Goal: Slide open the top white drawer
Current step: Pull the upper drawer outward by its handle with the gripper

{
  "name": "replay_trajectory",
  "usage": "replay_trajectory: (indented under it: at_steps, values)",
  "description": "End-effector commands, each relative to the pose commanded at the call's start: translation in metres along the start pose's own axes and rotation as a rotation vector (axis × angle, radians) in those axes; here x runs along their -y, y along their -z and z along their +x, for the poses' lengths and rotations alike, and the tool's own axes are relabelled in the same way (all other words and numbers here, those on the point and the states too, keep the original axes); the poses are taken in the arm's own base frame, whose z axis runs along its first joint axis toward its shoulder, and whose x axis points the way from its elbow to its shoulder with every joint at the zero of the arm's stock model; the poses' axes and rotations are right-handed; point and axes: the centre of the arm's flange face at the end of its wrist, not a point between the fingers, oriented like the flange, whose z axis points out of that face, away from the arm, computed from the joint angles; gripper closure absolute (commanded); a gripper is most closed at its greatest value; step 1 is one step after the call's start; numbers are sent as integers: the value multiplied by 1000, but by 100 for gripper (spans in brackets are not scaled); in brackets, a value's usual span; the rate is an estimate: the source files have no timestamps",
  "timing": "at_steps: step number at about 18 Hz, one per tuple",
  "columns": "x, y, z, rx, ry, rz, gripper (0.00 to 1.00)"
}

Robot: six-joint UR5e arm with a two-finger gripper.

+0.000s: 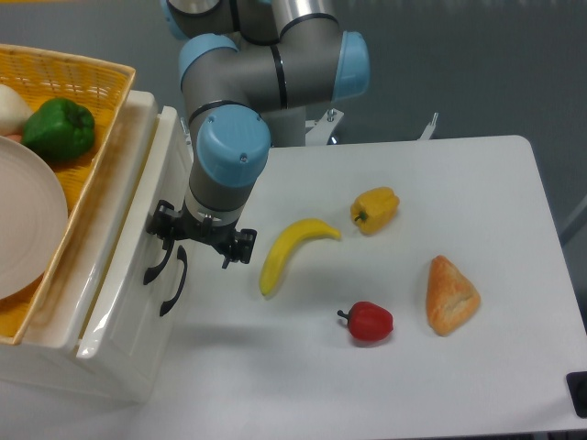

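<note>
White tabletop fills most of the frame under a grey backdrop, and at the left edge stands the cabinet whose top white drawer (115,247) shows a narrow gap along its upper edge, so we judge it just started out of the cabinet. Its curved black handle (158,266) sits at centre left, and our gripper (200,240) is right against it; the fingers are not clamped on the handle; whether they are hooked behind it we cannot tell. Just below is the lower handle (174,282), which we must not drag. We read this as the pulling step, barely begun: next we need a straight draw toward the right of the frame, level with the drawer's travel. Above the cabinet rests the wicker basket (87,69) with a green pepper (58,128) and a plate (27,225). Right of the gripper lies a banana (292,249), close to the drawer's path.
</note>
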Motion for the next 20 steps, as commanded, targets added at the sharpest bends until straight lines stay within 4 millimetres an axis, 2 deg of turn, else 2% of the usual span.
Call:
replay_trajectory:
  at_steps: [10,20]
  values:
    - [-1,0,-7,15,-31,-6,0]
    - [-2,5,-23,34,-47,-3,0]
